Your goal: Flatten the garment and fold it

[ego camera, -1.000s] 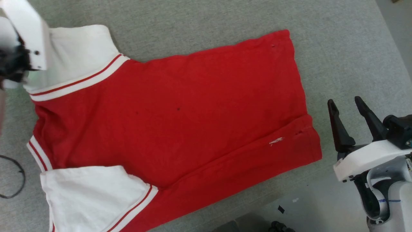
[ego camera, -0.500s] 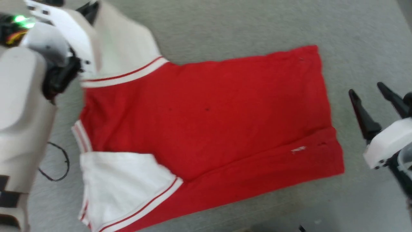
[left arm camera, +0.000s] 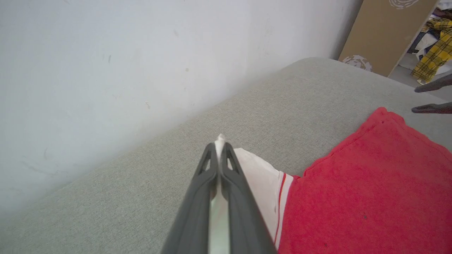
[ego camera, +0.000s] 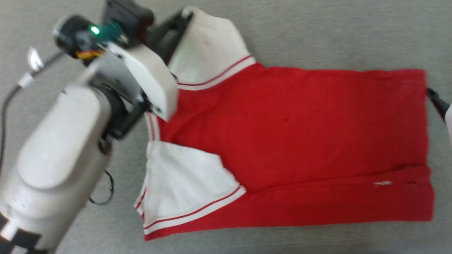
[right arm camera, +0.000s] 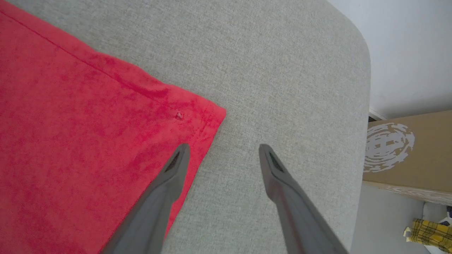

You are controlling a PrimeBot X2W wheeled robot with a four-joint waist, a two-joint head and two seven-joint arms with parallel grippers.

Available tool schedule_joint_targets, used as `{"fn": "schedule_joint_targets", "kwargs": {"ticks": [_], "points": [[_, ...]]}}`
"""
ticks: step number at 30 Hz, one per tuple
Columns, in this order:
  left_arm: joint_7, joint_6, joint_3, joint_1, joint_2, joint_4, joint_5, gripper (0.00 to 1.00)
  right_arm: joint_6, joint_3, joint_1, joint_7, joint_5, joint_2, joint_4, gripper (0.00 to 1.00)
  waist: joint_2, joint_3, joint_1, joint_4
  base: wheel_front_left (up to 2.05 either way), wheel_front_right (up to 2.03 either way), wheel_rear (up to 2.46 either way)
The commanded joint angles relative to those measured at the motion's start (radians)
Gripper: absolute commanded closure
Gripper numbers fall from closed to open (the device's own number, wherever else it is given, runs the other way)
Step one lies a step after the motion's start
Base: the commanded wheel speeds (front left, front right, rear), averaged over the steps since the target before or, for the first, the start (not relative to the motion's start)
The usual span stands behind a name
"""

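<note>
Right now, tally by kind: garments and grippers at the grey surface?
Garments: 1, the garment, red with white sleeves
Grippers: 2, the left gripper shut on the garment's white sleeve, the right gripper open by the hem corner
Total: 3

Head view steeply downward; wrist views low, close; the garment (ego camera: 300,134) common to all.

Grey fabric worktop (ego camera: 317,31) with a rounded corner, right up against a plain white wall (left arm camera: 106,53). Past the corner there's a cardboard box (right arm camera: 406,151) with a white swirl print, and some yellow plaid cloth (right arm camera: 427,231) near it. A thin black cable (ego camera: 112,187) loops on the worktop.
</note>
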Motion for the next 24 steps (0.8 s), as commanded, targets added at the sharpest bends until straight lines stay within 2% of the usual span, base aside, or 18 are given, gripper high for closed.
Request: {"fn": "schedule_joint_targets", "kwargs": {"ticks": [1,8,12,13,14,15,19,24], "points": [[0.002,0.012,-0.011,0.028,-0.009,-0.025,0.002,1.00,-0.002,0.022,-0.031,0.007,0.007,-0.013,0.027,0.00,0.0000,0.041,0.0000,0.069,0.00,0.00,0.00],[0.009,0.033,-0.055,0.096,-0.029,-0.115,0.003,1.00,-0.002,0.163,-0.109,0.041,0.023,-0.058,0.187,0.00,0.0000,0.065,0.0000,0.127,0.00,0.00,0.00],[0.001,0.041,-0.063,0.111,-0.032,-0.119,0.007,1.00,-0.002,0.249,-0.116,0.045,0.077,-0.074,0.244,0.00,0.0000,0.070,0.0000,0.147,0.00,0.00,0.00],[-0.003,0.044,-0.064,0.114,-0.032,-0.116,0.008,1.00,-0.002,0.271,-0.116,0.044,0.087,-0.080,0.256,0.27,0.0000,0.069,0.0000,0.150,0.00,0.00,0.00],[-0.007,0.048,-0.062,0.118,-0.036,-0.113,0.005,1.00,-0.002,0.288,-0.118,0.037,0.095,-0.085,0.267,0.92,0.0000,0.067,0.0000,0.152,0.00,0.00,0.00],[-0.013,0.051,-0.059,0.123,-0.039,-0.108,0.002,1.00,-0.002,0.302,-0.122,0.026,0.101,-0.088,0.277,1.00,0.0000,0.063,0.0000,0.153,0.00,0.00,0.00],[-0.055,0.070,-0.036,0.146,-0.036,-0.082,-0.005,1.00,-0.002,0.306,-0.154,-0.083,0.115,-0.078,0.319,1.00,0.0000,0.027,0.0000,0.143,0.00,0.00,0.00],[-0.126,0.091,0.010,0.184,-0.034,-0.050,-0.033,1.00,-0.002,0.260,-0.199,-0.247,0.119,-0.037,0.363,1.00,0.0000,-0.051,0.0000,0.121,0.00,0.00,0.00]]}}
